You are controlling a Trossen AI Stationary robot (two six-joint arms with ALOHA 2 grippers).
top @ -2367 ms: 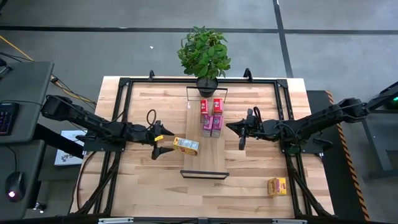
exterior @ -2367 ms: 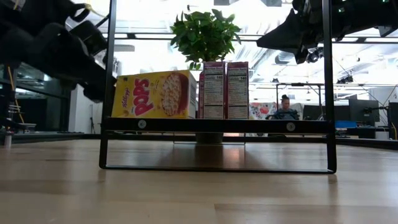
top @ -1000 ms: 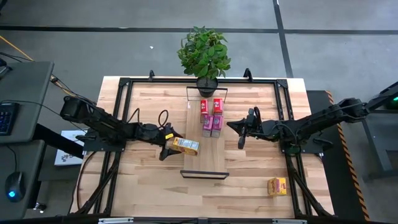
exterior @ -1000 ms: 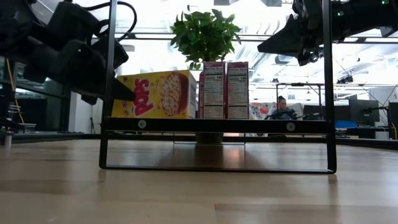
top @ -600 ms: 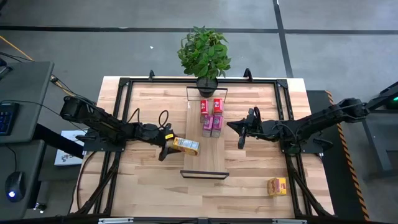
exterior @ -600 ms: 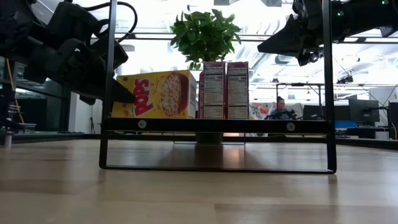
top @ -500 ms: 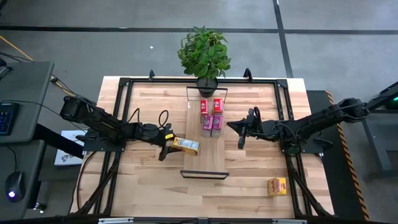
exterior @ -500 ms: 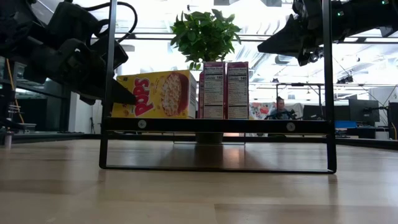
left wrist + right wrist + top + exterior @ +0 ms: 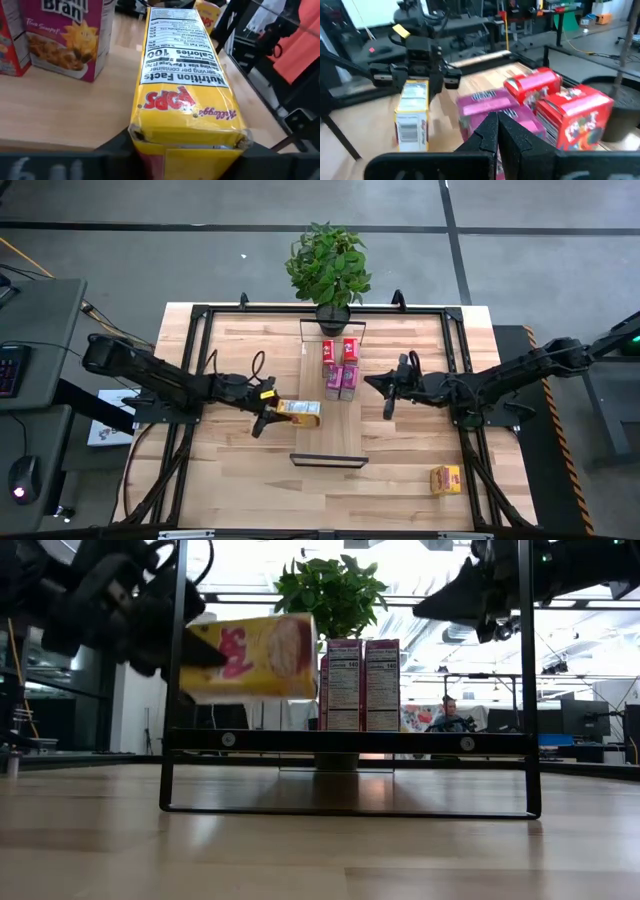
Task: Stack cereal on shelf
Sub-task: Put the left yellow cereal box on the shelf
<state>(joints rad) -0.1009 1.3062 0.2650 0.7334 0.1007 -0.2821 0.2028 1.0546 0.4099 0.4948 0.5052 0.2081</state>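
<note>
- Near half of the shelf point(image 9: 328, 442) plank lies bare, open from above
- Far half is blocked: red and pink boxes point(image 9: 340, 368) stand packed together, potted plant point(image 9: 329, 268) just behind them
- Right gripper point(image 9: 387, 392) hangs beside the shelf's right edge
- Black end frame stands open at the near end, rising above the plank

Shelf point(image 9: 328, 438): long narrow light-wood plank w/ black end frames, running front-to-back down mid worktop. 2 red boxes point(image 9: 340, 349) + 2 pink boxes point(image 9: 340, 381) stand upright in a block near its rear end. One yellow box point(image 9: 299, 412) is lifted clear of the plank at its left edge, slightly tilted; 2nd yellow box point(image 9: 445, 478) lies near worktop's front-right corner.
</note>
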